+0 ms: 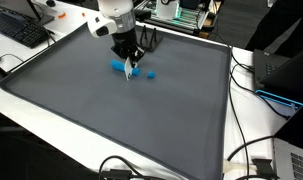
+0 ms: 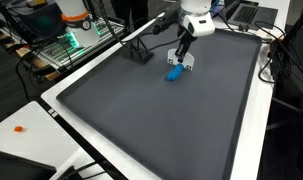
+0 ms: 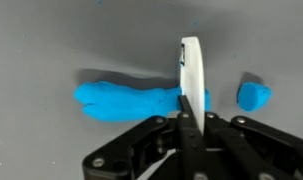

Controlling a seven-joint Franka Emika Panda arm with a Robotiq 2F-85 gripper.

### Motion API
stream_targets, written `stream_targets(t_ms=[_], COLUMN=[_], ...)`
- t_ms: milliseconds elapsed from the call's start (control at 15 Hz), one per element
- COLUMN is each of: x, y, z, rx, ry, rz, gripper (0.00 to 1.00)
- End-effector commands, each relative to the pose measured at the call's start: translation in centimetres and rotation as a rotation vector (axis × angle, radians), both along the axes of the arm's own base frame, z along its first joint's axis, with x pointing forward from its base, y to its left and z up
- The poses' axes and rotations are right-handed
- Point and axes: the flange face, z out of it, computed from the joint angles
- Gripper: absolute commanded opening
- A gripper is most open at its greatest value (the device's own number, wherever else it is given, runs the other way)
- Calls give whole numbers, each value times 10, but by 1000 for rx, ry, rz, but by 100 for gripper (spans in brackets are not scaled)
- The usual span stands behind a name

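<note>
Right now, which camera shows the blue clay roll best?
Wrist view: the blue clay roll lies large, a white blade across its end. Both exterior views show the roll only small, beneath the pincer.

- In the wrist view the bottom edge cuts off the gripper (image 3: 191, 120).
- The low end of the white blade (image 3: 191, 65) is hidden between its fingers.
- The blade covers part of the long blue strip (image 3: 126, 100).
- In an exterior view the worktop (image 1: 111, 120) loses a near corner at the picture's bottom edge.
- The small blue bit (image 1: 150, 73) near the far edge is a short, rounded stub.
</note>
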Motion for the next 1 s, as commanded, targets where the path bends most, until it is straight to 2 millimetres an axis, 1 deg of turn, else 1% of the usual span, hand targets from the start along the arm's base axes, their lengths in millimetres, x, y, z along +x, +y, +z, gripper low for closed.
stream_targets(t_ms=[0, 200, 333, 533, 933], x=[-5, -7, -8, -6, -3], y=[3, 10, 14, 9, 3], z=[-28, -26, -20, -15, 5], rx=[55, 101, 113, 93, 73], ry=[20, 33, 38, 28, 7], rz=[-10, -19, -20, -22, -24], gripper=[1, 1, 1, 1, 1])
